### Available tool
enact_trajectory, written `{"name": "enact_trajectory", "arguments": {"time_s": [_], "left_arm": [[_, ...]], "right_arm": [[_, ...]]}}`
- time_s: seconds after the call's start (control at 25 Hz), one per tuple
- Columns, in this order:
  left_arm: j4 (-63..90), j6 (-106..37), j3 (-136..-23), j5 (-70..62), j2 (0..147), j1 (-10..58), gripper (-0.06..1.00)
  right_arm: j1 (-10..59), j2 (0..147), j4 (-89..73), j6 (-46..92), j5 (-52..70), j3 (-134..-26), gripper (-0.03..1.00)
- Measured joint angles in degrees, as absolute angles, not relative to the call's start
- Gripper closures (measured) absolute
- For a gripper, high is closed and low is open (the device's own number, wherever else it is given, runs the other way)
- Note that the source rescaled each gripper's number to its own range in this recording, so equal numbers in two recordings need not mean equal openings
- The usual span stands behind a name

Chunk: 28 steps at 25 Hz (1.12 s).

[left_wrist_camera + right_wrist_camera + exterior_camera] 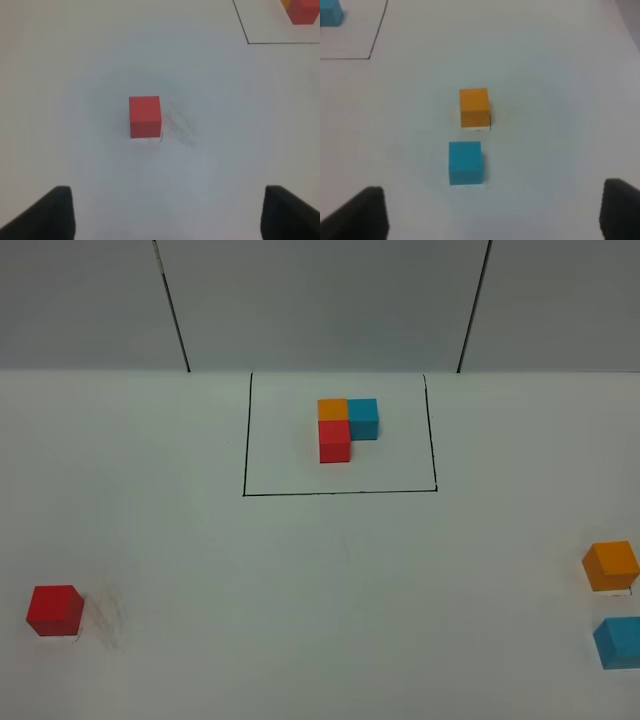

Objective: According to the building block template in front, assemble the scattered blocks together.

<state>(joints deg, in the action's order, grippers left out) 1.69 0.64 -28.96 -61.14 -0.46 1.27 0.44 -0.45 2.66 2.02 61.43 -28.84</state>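
The building block template (347, 427), an L of orange, blue and red cubes touching, sits inside a black outline (340, 492) at twelve o'clock on the white table (330, 590); the loose red cube (55, 609) lies well apart at eight o'clock beside faint grey scuffs (105, 615); the orange cube (611, 566) and blue cube (620, 642) sit near each other at four o'clock. The left gripper (167, 215) stands wide and empty; the right gripper (495, 212) likewise; behind rises a pale grey wall (320, 300) crossed by two dark seams (172, 305).
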Motion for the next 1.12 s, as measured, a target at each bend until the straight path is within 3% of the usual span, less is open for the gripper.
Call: {"name": "enact_trajectory", "arguments": {"time_s": [0.28, 0.68, 1.12], "left_arm": [[-0.97, 5.34, -31.03, -61.12, 3.76, 1.27, 0.29], [-3.55, 9.54, -47.08, -60.2, 41.03, 1.27, 0.29], [1.9, 8.72, -49.48, -46.12, 72.1, 1.27, 0.29]], "right_arm": [[0.44, -0.45, 2.66, 2.02, 61.43, -28.84, 0.24], [0.44, -0.45, 2.66, 2.02, 61.43, -28.84, 0.24], [0.44, -0.45, 2.66, 2.02, 61.43, -28.84, 0.24]]}}
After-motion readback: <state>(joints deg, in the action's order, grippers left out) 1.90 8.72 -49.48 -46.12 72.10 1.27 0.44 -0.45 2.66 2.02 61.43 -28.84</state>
